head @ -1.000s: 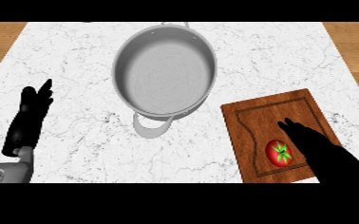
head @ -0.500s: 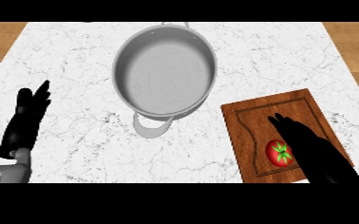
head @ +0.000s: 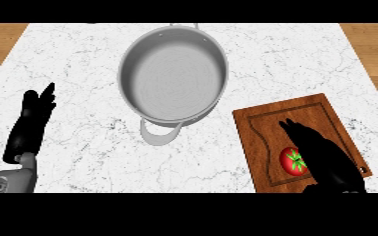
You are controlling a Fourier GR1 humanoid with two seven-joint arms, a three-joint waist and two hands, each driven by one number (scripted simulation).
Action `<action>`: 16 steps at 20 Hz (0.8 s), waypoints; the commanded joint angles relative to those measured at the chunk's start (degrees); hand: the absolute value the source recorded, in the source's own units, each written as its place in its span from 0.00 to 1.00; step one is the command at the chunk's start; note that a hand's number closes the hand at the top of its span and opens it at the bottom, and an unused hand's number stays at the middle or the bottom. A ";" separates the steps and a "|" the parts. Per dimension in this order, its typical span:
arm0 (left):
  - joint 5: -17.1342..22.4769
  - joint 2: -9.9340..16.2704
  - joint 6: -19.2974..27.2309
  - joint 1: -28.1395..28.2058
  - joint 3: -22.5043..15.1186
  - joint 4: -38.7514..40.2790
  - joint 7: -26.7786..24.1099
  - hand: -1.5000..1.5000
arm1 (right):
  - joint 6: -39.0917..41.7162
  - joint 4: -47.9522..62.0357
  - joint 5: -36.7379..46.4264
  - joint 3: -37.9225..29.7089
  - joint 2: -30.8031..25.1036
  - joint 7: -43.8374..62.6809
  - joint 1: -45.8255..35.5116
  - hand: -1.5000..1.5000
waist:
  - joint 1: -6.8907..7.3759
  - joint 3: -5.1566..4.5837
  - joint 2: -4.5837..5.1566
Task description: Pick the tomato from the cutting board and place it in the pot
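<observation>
Right hand creeping over the tomato, not grabbed yet

Nearest, at 5 o'clock, the right hand [head: 325,155] lies over the cutting board [head: 295,140] with fingers stretched out straight, holding nothing; since a second ago it has slid a bit toward 9 o'clock, so it now sits right beside the tomato [head: 293,160] and covers its right edge. One tomato, on the near part of the board, same spot as before. At 8 o'clock the left hand [head: 33,125] hovers open above the marble counter [head: 81,60], fingers up, unchanged. Farther off, near 12 o'clock, one grey pot [head: 173,77] stands just beside the board's far-left corner, nothing in it. One board, one pot, two hands.
</observation>
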 commanded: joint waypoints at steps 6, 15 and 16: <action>-3.26 -2.64 0.27 -0.35 0.43 -0.46 1.15 0.50 | -3.73 10.60 3.39 -2.60 3.33 -6.78 -1.80 0.00 | 0.00 0.00 0.00; -2.63 -0.91 -3.84 0.85 3.95 -3.25 1.61 0.50 | 0.93 9.96 3.82 -5.64 4.58 -7.65 -2.66 0.00 | 0.08 -0.01 -0.02; -2.92 -2.12 -3.55 -1.62 3.41 -2.14 3.36 0.50 | 0.93 7.76 4.41 -5.58 4.97 -6.92 -0.74 0.00 | -0.06 -0.01 -0.02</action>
